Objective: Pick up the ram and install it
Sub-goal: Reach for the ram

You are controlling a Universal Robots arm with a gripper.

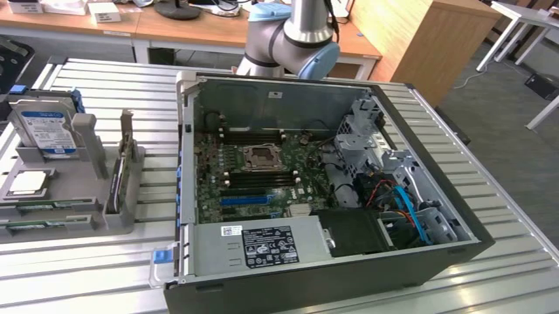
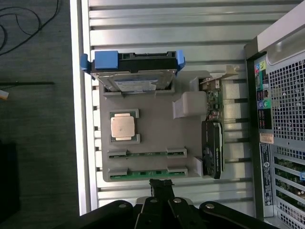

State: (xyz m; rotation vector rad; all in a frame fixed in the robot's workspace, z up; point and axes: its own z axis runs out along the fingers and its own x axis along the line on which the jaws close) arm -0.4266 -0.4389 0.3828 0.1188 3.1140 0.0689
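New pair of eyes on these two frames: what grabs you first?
The open PC case, motherboard exposed, dominates the middle of the exterior view. On that view's left a grey parts tray holds a blue-labelled hard drive, a CPU and two ram sticks. In the wrist view the shut jaws hang by the tray's edge, nearest the outer ram stick.

Slatted silver metal table [image 1: 78, 275], ribs running across. Directly on it: grey parts tray [image 1: 96, 230] at ext. view's left, and open black PC case [image 1: 349, 281] on its side, ctr-right. Tray & case near, not touching, bare slats btwn.
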